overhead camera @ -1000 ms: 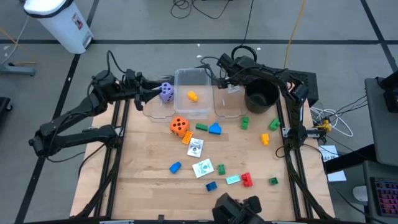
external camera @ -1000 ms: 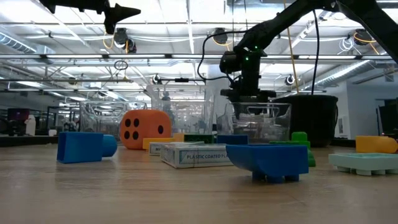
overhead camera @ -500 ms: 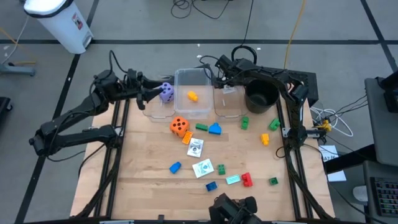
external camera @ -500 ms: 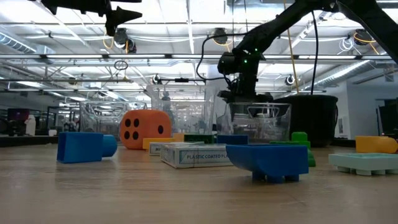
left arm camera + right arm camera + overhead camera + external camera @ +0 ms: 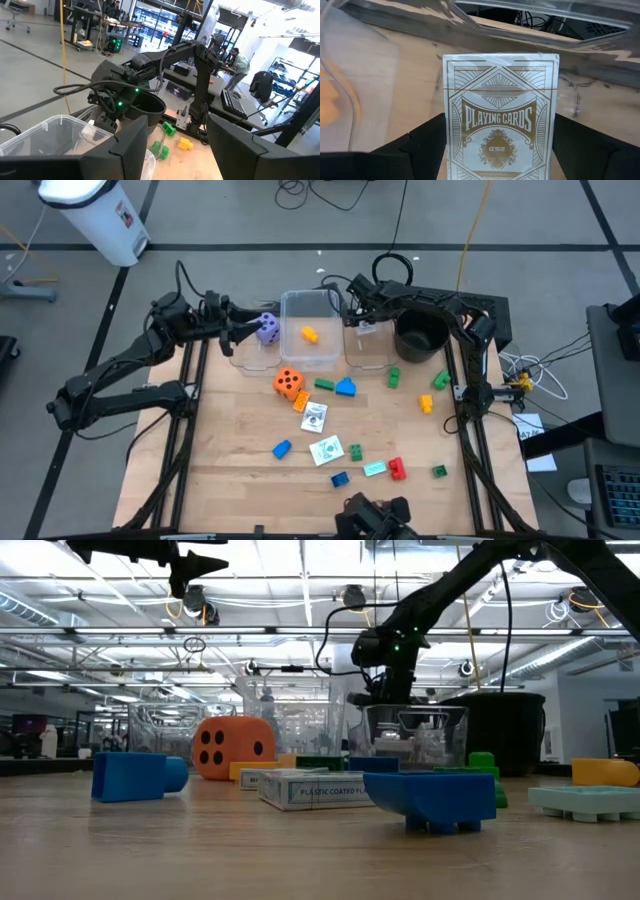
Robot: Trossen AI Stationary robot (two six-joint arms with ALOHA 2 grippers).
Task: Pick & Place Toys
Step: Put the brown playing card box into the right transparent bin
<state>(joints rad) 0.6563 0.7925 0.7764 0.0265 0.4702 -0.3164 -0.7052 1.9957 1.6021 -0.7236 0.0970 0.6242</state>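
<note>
Right gripper (image 5: 361,323) above right clear plastic tub (image 5: 368,352), fingers spread wide on white playing-card pack (image 5: 501,117), likely for release inside. Left gripper (image 5: 246,330) hovers empty left of that tub.

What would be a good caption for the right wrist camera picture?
Right gripper holds a white "Playing Cards" deck over a clear plastic tub on the wooden table.

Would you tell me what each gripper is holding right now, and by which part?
The right gripper holds a playing-card box by its two long sides, over a clear tub. The left gripper holds nothing.
</note>
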